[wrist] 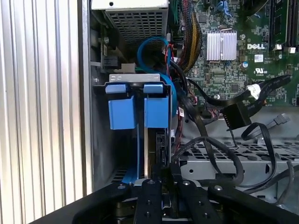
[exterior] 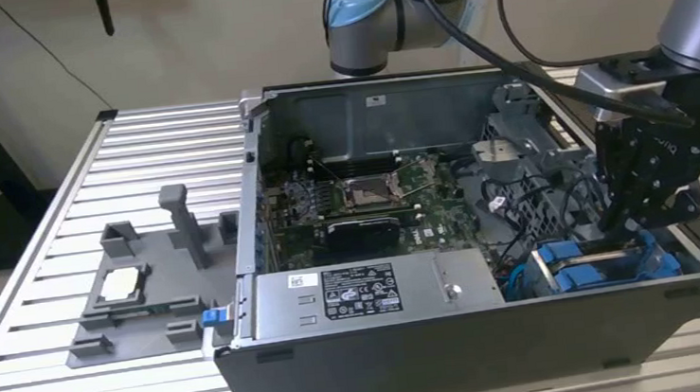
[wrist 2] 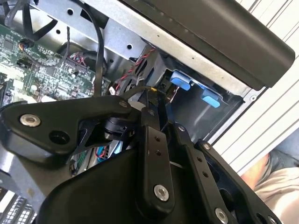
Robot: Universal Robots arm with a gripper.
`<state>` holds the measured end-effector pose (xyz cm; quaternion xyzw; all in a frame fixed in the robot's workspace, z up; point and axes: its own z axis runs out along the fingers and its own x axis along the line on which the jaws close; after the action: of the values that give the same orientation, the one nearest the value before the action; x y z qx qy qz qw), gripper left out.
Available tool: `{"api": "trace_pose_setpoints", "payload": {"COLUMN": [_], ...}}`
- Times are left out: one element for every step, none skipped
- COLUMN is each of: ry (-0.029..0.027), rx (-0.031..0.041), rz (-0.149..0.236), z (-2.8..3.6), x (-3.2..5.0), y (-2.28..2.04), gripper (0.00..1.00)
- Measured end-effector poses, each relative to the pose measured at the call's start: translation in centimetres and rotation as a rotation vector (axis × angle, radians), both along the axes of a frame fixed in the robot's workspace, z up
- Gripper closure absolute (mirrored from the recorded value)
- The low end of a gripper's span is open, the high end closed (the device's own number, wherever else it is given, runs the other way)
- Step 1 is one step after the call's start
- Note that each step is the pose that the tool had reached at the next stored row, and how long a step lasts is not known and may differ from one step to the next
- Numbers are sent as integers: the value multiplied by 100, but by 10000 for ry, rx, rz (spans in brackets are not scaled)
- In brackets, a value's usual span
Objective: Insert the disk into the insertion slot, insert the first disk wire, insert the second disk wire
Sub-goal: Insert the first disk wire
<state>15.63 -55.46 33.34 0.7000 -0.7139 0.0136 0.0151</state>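
Fixture lies on the surface, well apart from the gripper, toward the exterior view's left; motherboard sits nearer, inside the open case; gripper is lowered into the drive bay, nearly closed on something; disk, in the first wrist view, sits in its slot just beyond the gripper tip.

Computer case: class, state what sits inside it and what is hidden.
Inside the case: a motherboard, a grey power-supply box, black cables and two blue disk carriers. The hand covers parts of those carriers.
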Motion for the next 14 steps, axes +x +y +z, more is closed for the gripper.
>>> {"api": "trace_pose_setpoints", "payload": {"ry": [1,1,1,1,1,4,3,1,2,2,1,1,1,1], "rx": [2,6,7,8,8,24,14,7,0,8,2,-2,0,0], "rz": [-1,-1,-1,-1,-1,-2,-2,-6,-6,-6,-5,-6,-6,-6], "z": [-1,-4,-4,-5,-4,-11,-10,-8,12,47,94,133,164,193], "x": [-1,-1,-1,-1,-1,-2,-2,-2,-2,-2,-2,-2,-2,-2], "y": [0,-1,0,0,0,0,0,2,2,2,2,2,2,2], "gripper": [81,81,81,81,81,80,80,73,73,73,73,73,73,73]}}
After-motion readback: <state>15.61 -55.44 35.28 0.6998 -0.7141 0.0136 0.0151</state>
